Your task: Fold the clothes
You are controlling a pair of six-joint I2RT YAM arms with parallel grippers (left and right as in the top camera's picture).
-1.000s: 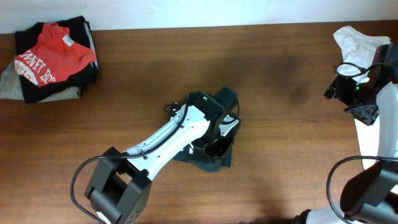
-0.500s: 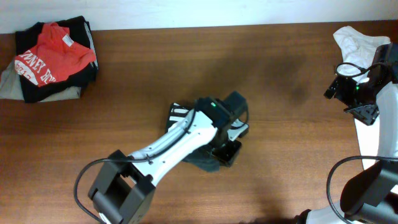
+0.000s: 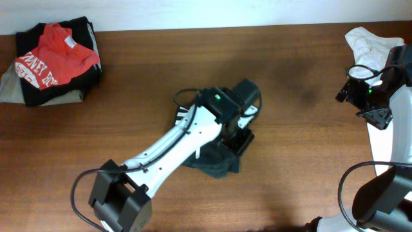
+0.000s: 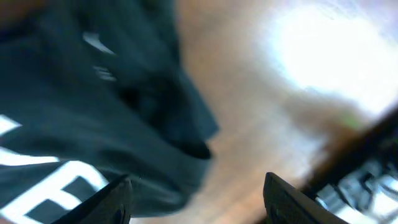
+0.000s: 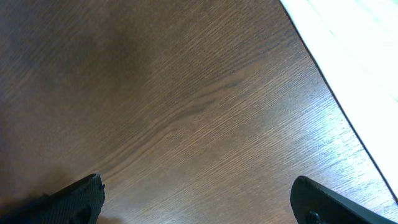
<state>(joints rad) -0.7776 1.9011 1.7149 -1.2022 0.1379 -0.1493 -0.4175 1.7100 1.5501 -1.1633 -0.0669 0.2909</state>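
A dark teal garment [image 3: 215,161] with white lettering lies bunched at the table's middle, mostly hidden under my left arm. My left gripper [image 3: 239,134] hovers over its right edge. In the left wrist view the garment [image 4: 93,118] fills the left side, blurred. The left gripper [image 4: 196,202] is open there; the cloth's edge lies by the left finger [image 4: 115,200] and bare wood shows between the jaws. My right gripper [image 5: 199,199] is open over bare wood, and it sits at the table's right edge [image 3: 342,95].
A pile of clothes with a red shirt [image 3: 55,55] on top sits at the back left corner. A white garment [image 3: 370,40] lies at the back right, just behind the right arm. The table's right edge [image 5: 348,124] runs close to the right gripper.
My left gripper has opened and let go of the dark garment, then shifted up and toward the back. The cloth's raised part has dropped onto the table. The right arm has not moved.
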